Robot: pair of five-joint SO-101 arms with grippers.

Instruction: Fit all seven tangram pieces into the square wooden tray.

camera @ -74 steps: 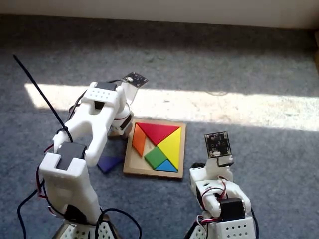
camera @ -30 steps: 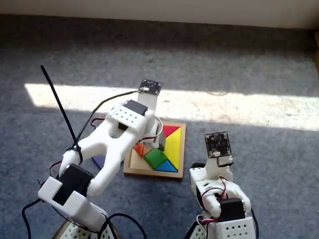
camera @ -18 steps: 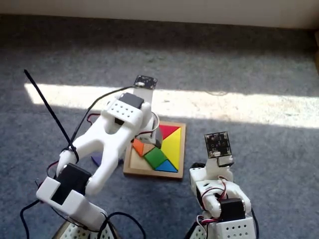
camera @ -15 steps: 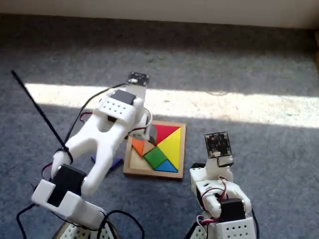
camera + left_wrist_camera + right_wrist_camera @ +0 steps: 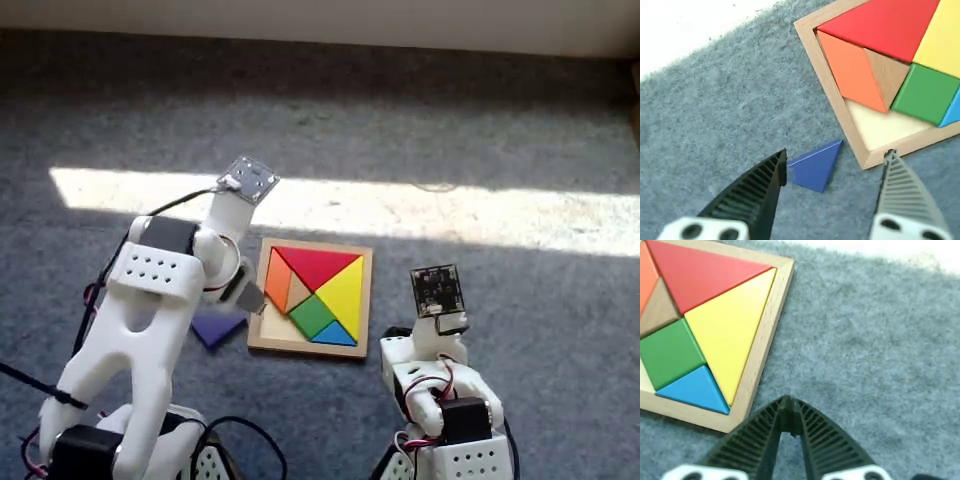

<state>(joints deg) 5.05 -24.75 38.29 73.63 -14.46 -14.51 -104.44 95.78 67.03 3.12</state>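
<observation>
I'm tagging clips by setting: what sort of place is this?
Likely a carpeted indoor floor: grey carpet under the wooden tray, a pale wall at the far edge, a sunlight band.

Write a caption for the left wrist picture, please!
Open gripper hovers over a blue triangle lying beside the nearly full wooden tray.

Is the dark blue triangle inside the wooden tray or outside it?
Outside. The dark blue triangle lies on the carpet beside the wooden tray, whose corner slot is bare.
</observation>
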